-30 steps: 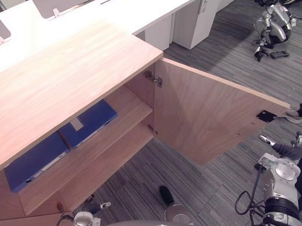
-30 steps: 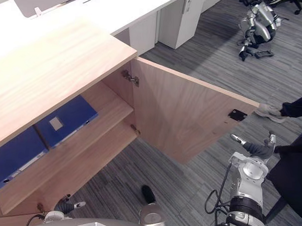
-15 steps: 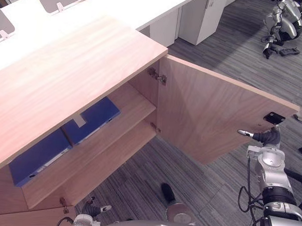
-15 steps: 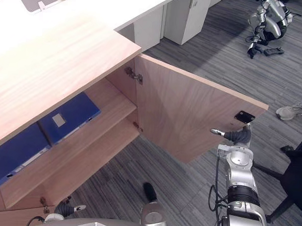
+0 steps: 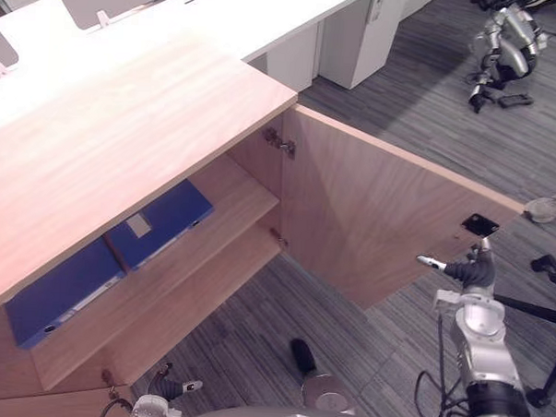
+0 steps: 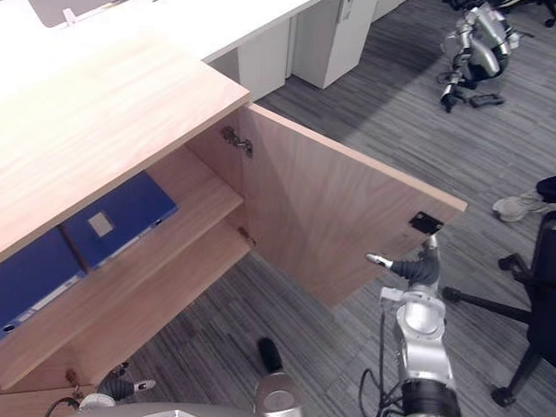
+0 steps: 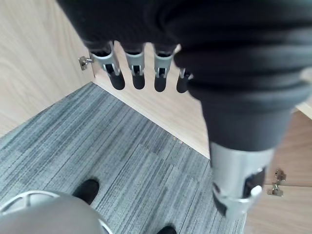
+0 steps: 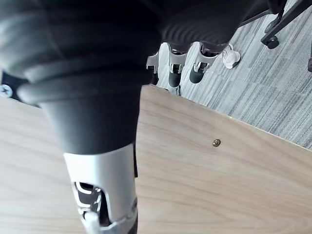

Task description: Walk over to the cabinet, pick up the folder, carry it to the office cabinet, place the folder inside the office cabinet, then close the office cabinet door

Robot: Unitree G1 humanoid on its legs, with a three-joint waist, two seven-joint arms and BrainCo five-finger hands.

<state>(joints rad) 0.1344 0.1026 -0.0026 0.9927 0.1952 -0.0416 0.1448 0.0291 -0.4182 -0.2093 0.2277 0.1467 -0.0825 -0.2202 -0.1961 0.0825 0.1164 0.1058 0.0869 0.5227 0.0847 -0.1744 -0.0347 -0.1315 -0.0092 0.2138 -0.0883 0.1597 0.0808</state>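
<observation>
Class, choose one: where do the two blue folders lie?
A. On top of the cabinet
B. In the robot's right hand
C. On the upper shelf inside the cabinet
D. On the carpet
C: the blue folders lie side by side on the upper shelf inside the cabinet.

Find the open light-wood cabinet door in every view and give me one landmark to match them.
Left eye view: open light-wood cabinet door, centre right, swung wide.
Right eye view: same door, centre.
Right wrist view: its wood face, seen close up.
Left wrist view: probably the pale wood panel; uncertain.
Landmark: small black plate near the door's free edge.
</observation>
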